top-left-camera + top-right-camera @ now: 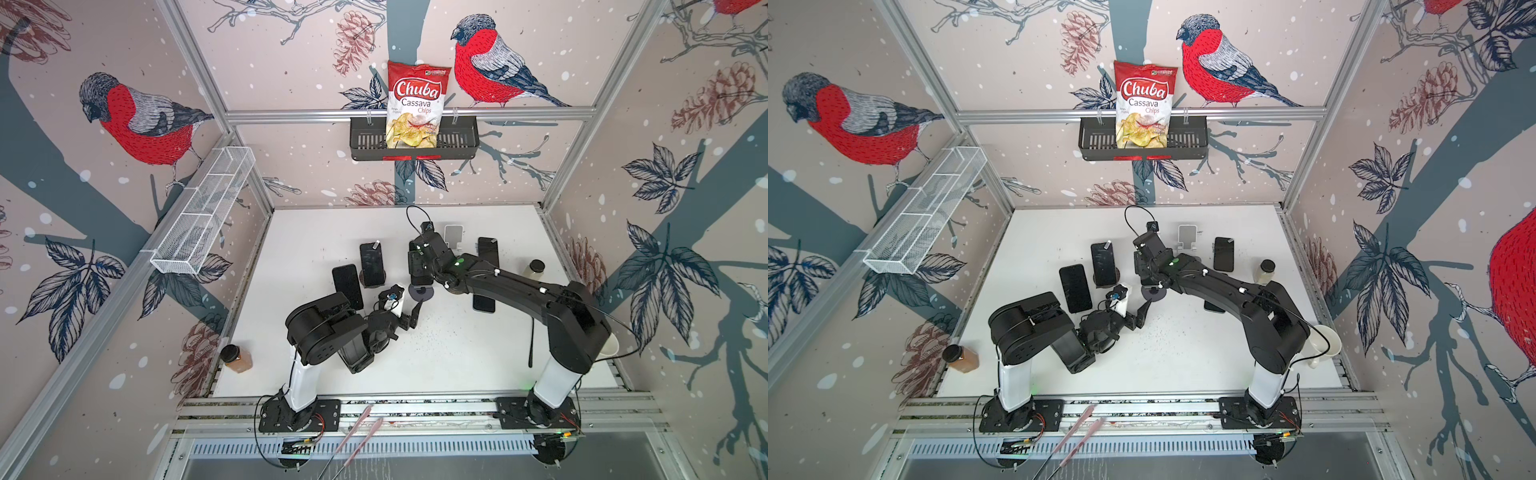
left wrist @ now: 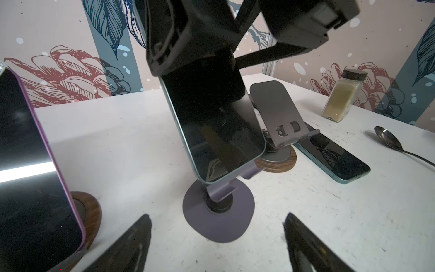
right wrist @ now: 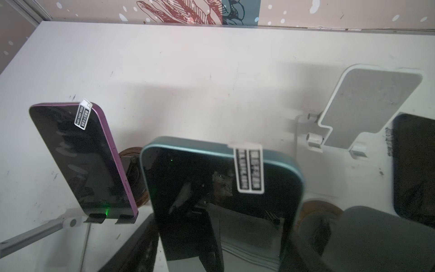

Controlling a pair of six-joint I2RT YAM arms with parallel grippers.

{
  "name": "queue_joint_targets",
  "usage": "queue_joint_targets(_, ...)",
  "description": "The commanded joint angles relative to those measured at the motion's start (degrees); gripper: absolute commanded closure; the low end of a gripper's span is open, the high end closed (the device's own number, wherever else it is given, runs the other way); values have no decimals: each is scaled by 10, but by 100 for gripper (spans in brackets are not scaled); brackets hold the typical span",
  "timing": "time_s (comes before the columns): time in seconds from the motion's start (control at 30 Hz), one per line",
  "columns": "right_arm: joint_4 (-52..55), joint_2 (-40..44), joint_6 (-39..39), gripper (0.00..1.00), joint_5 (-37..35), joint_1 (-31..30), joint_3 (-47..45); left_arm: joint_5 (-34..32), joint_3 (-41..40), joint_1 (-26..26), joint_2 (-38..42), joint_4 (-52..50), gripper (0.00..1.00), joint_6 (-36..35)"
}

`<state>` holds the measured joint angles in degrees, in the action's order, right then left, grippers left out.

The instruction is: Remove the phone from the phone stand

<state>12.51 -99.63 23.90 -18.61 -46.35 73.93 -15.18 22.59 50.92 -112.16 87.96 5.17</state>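
1. White, scuffed tabletop (image 1: 457, 353) sits inside bird-print wallpaper walls (image 1: 291, 62).
2. We see the teal phone (image 2: 219, 131) resting on its purple stand (image 2: 219, 219), right gripper (image 2: 200, 68) seemingly clamping its top.
3. Our left gripper (image 2: 217, 216) gapes nearby.

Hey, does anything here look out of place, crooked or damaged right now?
Nothing spilled or broken. A white label overhangs the top edge of the teal phone, another the purple phone. Two pink sticks lie on the front rail, off the table.
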Motion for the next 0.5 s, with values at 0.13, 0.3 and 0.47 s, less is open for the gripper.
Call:
queue_joint_targets(0.13,-19,30,-12,38,14,7,-4,-2,4,1,4,1,13,-5)
queue_joint_targets(0.3,-8,59,-14,38,23,15,-19,-1,5,1,12,-13,13,-13)
queue_joint_targets(0.47,-1,94,-10,38,34,28,-44,8,17,1,22,-46,13,-22)
